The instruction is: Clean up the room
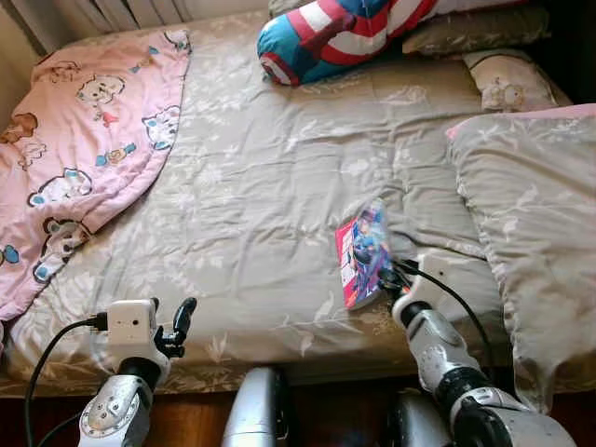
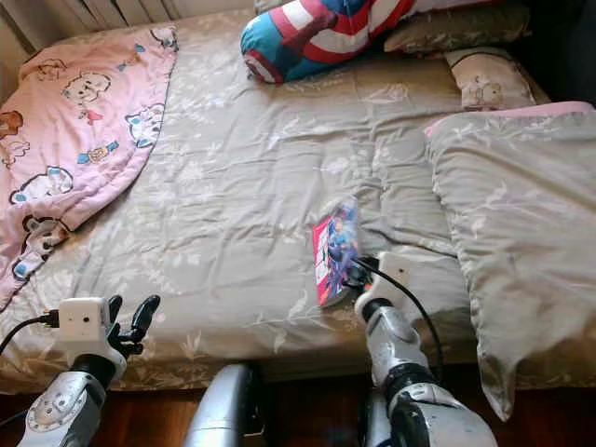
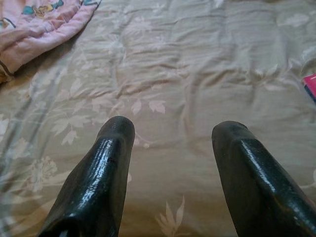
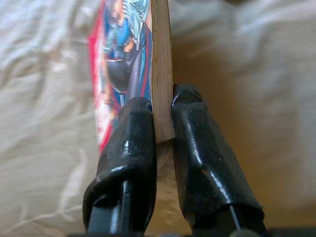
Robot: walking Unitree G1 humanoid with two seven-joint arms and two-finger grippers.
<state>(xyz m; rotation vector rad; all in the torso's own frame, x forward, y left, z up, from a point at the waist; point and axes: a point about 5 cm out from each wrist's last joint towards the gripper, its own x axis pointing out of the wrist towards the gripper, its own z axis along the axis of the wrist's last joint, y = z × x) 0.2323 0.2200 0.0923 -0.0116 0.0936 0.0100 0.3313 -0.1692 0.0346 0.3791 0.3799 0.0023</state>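
Note:
A thin book with a red and blue superhero cover [image 1: 364, 253] is held up above the bed near its front edge, right of centre. My right gripper [image 1: 391, 281] is shut on its near end. In the right wrist view both black fingers [image 4: 134, 143] pinch the book [image 4: 160, 74] edge-on, the cover on one side and pale page edges between them. My left gripper [image 1: 177, 321] hovers open at the bed's front left edge. Its two fingertips [image 3: 116, 136] stand well apart over bare sheet, and a pink corner of the book [image 3: 311, 84] shows far off.
The bed [image 1: 251, 186] wears a grey-green leaf-print sheet. A pink cartoon blanket [image 1: 84, 130] covers its left side. A large grey pillow [image 1: 531, 214] lies at the right, a small pillow [image 1: 507, 84] behind it. A shield-pattern plush cushion [image 1: 335, 33] rests at the head.

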